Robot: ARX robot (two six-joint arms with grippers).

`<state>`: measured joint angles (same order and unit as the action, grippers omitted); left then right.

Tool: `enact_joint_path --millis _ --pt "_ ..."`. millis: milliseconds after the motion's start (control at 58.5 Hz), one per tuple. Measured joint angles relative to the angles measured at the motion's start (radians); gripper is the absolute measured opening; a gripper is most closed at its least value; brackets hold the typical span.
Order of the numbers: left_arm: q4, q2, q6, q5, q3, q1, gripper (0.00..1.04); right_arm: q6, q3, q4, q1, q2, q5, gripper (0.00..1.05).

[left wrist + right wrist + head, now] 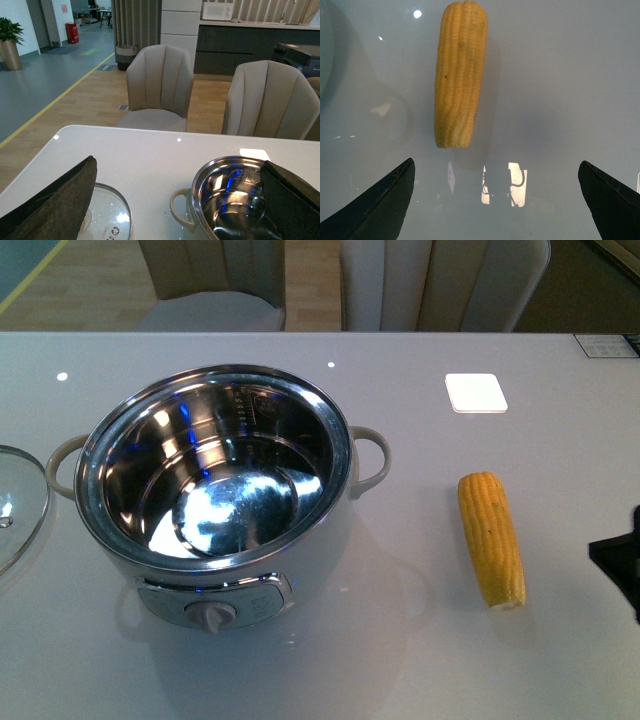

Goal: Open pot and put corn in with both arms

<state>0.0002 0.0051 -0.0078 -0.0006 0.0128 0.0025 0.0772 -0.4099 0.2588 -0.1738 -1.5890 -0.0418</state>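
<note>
Pot [322,550] uncovered, corn [491,538] flat on desk [420,660].
We see corn right of pot, apart; long axis near–far, pale butt end nearest, near end slightly right. Left tool [177,161] and right tool [495,162] both spread wide, empty.

The pot [215,490] stands on the table [400,650], left of centre, its control knob [212,615] facing the robot. The glass lid [18,505] lies flat on the tabletop just beside the pot's left handle. Well to the right lies the corn [491,538], lengthwise front to back, with the tile [476,392] behind it. The right gripper [495,165] hangs to the corn's right, apart from it. Two chairs [210,285] stand behind the table.
</note>
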Motion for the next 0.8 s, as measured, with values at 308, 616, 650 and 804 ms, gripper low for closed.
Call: enact_joint_path --millis 308,616,650,804 --pt "0.0 0.0 0.0 0.0 0.0 0.0 0.98 -0.024 -0.114 0.079 -0.038 -0.23 -0.013 0.96" --pt "0.0 0.0 0.0 0.0 0.0 0.0 0.98 -0.029 -0.115 0.081 -0.037 -0.23 -0.018 0.96" --pt "0.0 0.0 0.0 0.0 0.0 0.0 0.98 -0.029 -0.115 0.081 -0.037 -0.23 -0.018 0.96" --pt "0.0 0.0 0.0 0.0 0.0 0.0 0.98 -0.046 -0.092 0.143 -0.031 -0.231 -0.078 0.96"
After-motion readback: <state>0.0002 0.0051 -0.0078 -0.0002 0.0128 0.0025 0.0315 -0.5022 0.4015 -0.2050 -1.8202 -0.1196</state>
